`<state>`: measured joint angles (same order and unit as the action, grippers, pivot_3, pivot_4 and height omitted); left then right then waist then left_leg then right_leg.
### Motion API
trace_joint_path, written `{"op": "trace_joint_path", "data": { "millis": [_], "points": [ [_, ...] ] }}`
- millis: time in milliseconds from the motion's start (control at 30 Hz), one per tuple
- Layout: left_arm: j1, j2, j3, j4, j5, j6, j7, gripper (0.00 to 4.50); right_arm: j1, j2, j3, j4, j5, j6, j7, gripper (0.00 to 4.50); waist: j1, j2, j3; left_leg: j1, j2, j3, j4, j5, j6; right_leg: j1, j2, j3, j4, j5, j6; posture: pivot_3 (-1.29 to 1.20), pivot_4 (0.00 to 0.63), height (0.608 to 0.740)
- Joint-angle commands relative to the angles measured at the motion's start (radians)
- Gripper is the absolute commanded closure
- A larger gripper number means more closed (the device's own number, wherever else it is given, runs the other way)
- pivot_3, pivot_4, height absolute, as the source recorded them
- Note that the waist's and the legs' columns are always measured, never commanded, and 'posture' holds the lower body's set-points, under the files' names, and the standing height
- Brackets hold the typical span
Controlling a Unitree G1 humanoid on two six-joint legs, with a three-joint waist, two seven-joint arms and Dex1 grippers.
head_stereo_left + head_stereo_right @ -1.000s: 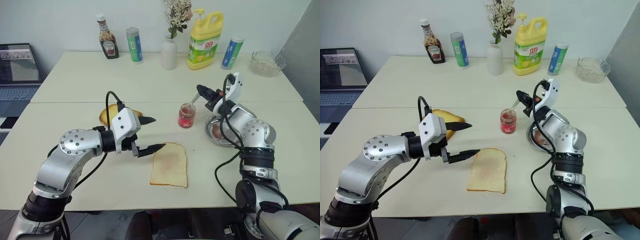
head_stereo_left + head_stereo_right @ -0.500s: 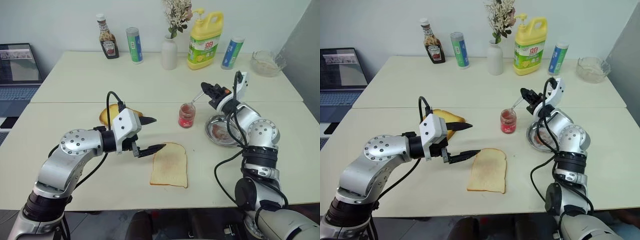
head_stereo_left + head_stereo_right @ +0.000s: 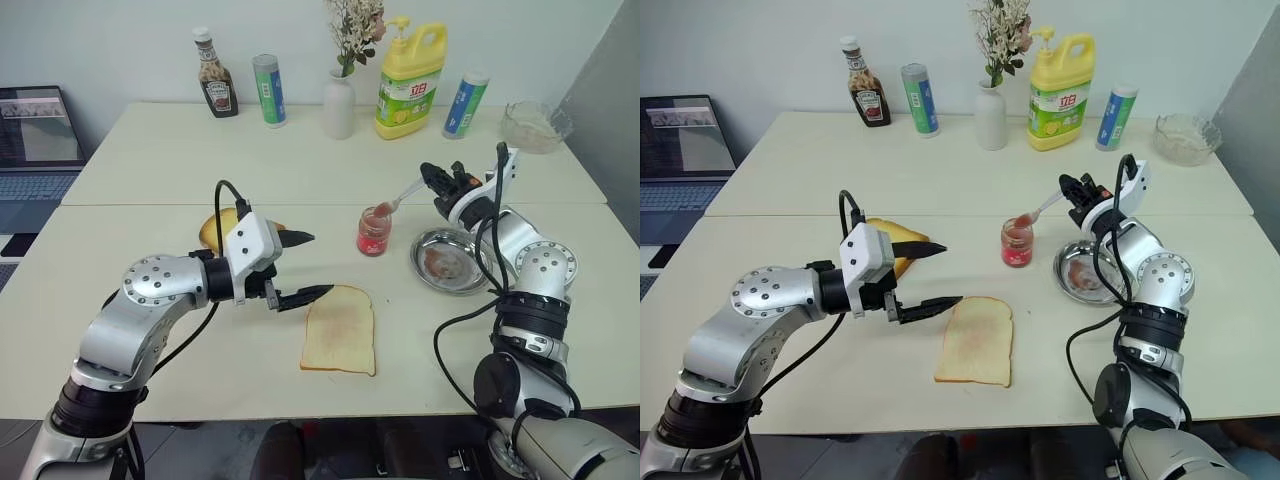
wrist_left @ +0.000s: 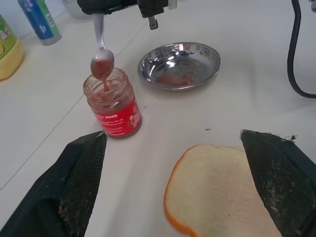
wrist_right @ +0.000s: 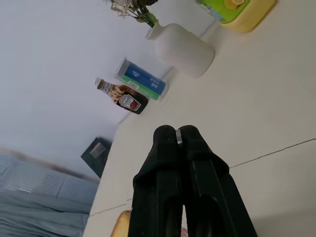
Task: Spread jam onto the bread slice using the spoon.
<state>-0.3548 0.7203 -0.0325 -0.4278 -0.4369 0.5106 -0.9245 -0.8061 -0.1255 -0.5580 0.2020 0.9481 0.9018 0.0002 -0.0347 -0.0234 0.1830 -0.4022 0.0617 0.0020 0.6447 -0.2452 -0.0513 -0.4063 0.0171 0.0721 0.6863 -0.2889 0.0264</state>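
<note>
Since a second ago, shifted toward the right of the head view and rolled: right gripper [image 3: 432,176], carrying the spoon [image 3: 399,198] up out of the jam [image 3: 373,233]; bowl then down at the jar mouth, now raised just above it. Left gripper [image 3: 304,267] unmoved.

Clamped on the spoon's handle, right of centre in the head view: the right gripper's fingers [image 5: 170,148], pressed together. Loaded with red jam, the spoon bowl, with a thin strand trailing down into the open jar. Just right of the jar, on the table [image 3: 150,160]: a round steel dish [image 3: 449,261] with a reddish smear.

Spread wide and holding nothing, left of centre: the left gripper's fingers [image 4: 79,173], just beside the upper left edge of the bread slice [image 3: 340,329]. Flat and bare, low in the middle of the frame: the bread slice. Behind the left gripper: a darker toasted slice [image 3: 212,231].
</note>
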Motion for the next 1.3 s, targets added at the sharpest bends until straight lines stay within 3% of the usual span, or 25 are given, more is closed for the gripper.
{"op": "trace_joint_path", "data": {
  "millis": [33, 533, 667, 900, 1167, 1300],
  "points": [
    [-0.020, -0.002, 0.026, -0.004, -0.013, -0.025, -0.003, 0.00, -0.010, -0.007, -0.027, -0.048, 0.064, -0.003, -0.021, 4.46, 0.000, 0.000, 0.000, 0.000, 0.000, 0.000, 0.000, 0.000, 0.000, 0.000, 0.000, 0.000, 0.000, 0.000, 0.000, 0.00, 0.150, 0.740],
    [-0.017, -0.017, 0.031, 0.020, -0.017, -0.049, -0.009, 0.00, 0.022, 0.017, -0.001, -0.140, 0.185, 0.014, -0.038, 4.46, 0.000, 0.000, 0.000, 0.000, 0.000, 0.000, 0.000, 0.000, 0.000, 0.000, 0.000, 0.000, -0.001, 0.000, 0.000, 0.00, 0.150, 0.740],
    [0.050, 0.052, 0.081, 0.000, -0.031, -0.064, -0.072, 0.00, 0.054, 0.018, 0.059, -0.284, 0.294, 0.102, -0.061, 4.46, -0.007, 0.000, 0.000, -0.001, 0.001, 0.000, -0.001, 0.000, 0.000, -0.001, 0.000, 0.000, -0.002, 0.000, 0.000, 0.00, 0.150, 0.740],
    [0.322, 0.196, 0.233, -0.041, -0.039, -0.146, -0.200, 0.00, 0.188, 0.002, 0.245, -0.504, 0.370, 0.194, -0.092, 4.46, -0.023, 0.001, 0.000, -0.001, 0.002, 0.000, -0.004, 0.000, 0.000, -0.001, 0.000, 0.000, -0.004, 0.000, -0.001, 0.00, 0.150, 0.740],
    [0.575, 0.185, 0.279, -0.149, -0.027, -0.231, -0.228, 0.00, 0.320, -0.095, 0.510, -0.642, 0.159, 0.119, 0.128, 4.46, -0.020, 0.001, 0.000, -0.001, 0.001, 0.000, -0.003, 0.000, 0.000, -0.001, -0.001, 0.000, -0.005, -0.001, 0.000, 0.00, 0.150, 0.740],
    [0.630, 0.162, 0.257, -0.175, 0.010, -0.295, -0.207, 0.00, 0.385, -0.193, 0.661, -0.689, -0.037, -0.013, 0.298, 4.46, -0.020, 0.001, 0.000, -0.001, 0.001, 0.000, -0.003, 0.000, 0.000, -0.001, -0.001, 0.000, -0.005, -0.002, -0.001, 0.00, 0.150, 0.740]
  ]
}}
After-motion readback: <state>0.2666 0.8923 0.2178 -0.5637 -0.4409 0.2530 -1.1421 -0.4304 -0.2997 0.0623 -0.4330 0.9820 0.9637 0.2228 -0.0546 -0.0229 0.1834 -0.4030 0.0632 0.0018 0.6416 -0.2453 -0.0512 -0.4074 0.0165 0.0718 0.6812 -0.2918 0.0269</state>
